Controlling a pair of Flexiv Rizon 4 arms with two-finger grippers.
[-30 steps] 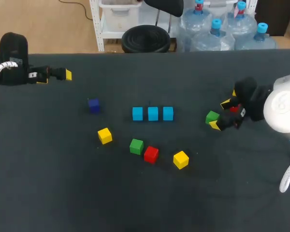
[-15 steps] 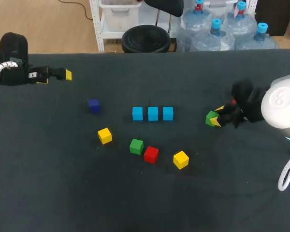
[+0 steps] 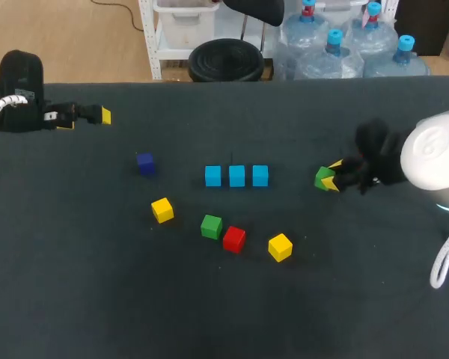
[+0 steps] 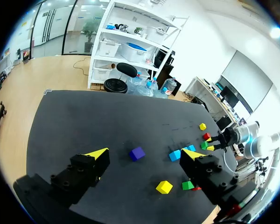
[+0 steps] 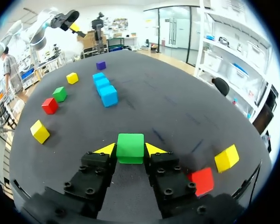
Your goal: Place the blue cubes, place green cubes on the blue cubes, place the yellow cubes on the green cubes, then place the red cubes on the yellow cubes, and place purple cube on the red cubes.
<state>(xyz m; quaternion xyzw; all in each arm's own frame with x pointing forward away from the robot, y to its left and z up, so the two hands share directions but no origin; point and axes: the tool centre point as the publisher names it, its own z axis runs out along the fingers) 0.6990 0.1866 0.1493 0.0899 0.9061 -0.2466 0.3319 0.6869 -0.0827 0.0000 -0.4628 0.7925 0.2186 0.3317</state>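
Clamped the green cube [image 5: 130,147] between both fingers of the right gripper [image 5: 130,151], low over the table, to the right of the blue cubes [image 3: 236,176]. Probably stood at the green step: next needed a lift and a careful carry onto the nearest blue cube. Far left of the blue cubes, found the left gripper [image 3: 84,120] spread apart, empty.
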